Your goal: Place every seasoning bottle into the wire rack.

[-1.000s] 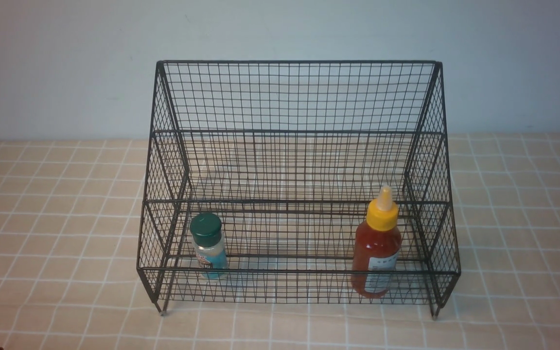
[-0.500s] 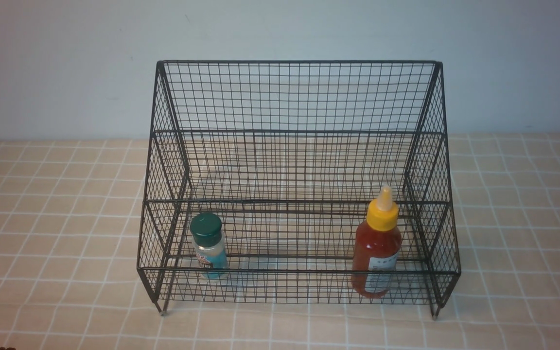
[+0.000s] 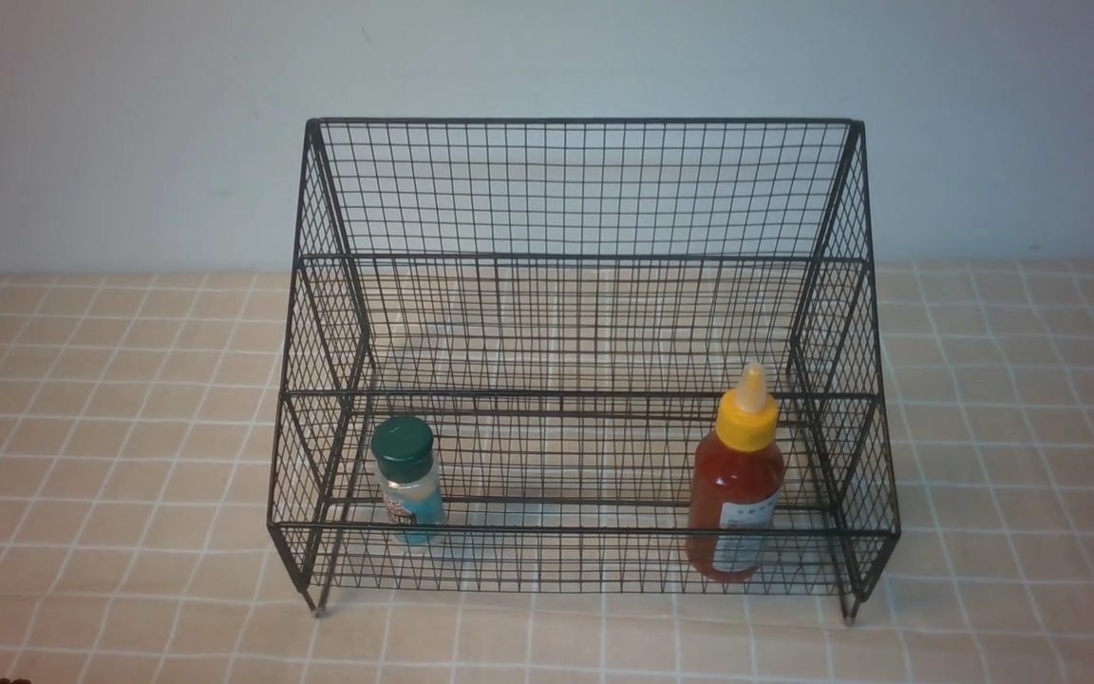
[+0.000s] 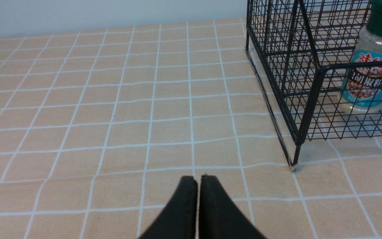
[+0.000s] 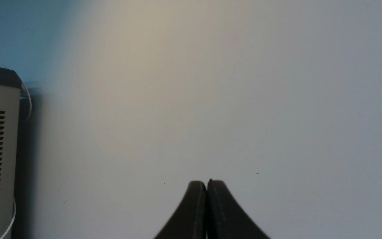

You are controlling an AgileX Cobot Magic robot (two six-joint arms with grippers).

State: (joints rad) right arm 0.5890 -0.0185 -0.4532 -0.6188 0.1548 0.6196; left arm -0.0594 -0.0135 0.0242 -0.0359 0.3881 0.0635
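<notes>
A: Where do the bottles stand, if we take the wire rack (image 3: 585,190) as the reference?

B: Both are inside it, on the lowest tier at the front. The small shaker (image 3: 406,480) with the green cap is upright near the rack's left side.

A: And the sauce bottle (image 3: 737,475)?

B: Upright too, near the rack's right side, well apart from the shaker. The rack itself stands on the checked tablecloth (image 3: 110,427).

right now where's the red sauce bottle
In the front view, the red sauce bottle stands upright in the wire rack, lowest tier, right end, far from the green-capped shaker.
</notes>
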